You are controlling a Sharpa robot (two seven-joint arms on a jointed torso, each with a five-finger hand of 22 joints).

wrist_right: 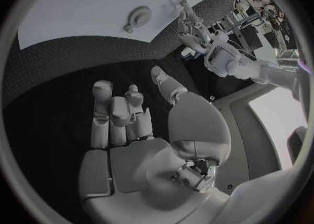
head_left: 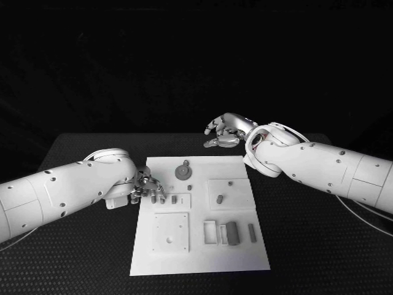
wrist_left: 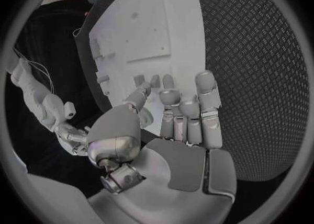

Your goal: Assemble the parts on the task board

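Note:
The white task board (head_left: 241,258) lies in the middle of the black table. On it I see a grey round part (head_left: 184,170), a short peg (head_left: 220,198), a square plate (head_left: 172,232) and several upright blocks (head_left: 228,232). My left hand (head_left: 148,187) is at the board's left edge, its fingertips down beside small pegs (head_left: 174,198); the left wrist view shows its fingers (wrist_left: 204,85) spread and nothing between them, with the pegs (wrist_left: 155,80) just beyond. My right hand (head_left: 225,130) hovers over the table past the board's far edge, its fingers (wrist_right: 108,111) apart and holding nothing.
Black textured table (head_left: 338,246) surrounds the board on all sides. In the right wrist view the board (wrist_right: 85,9) and its round part (wrist_right: 138,14) lie ahead of the palm, with my left hand (wrist_right: 190,25) at the board's edge.

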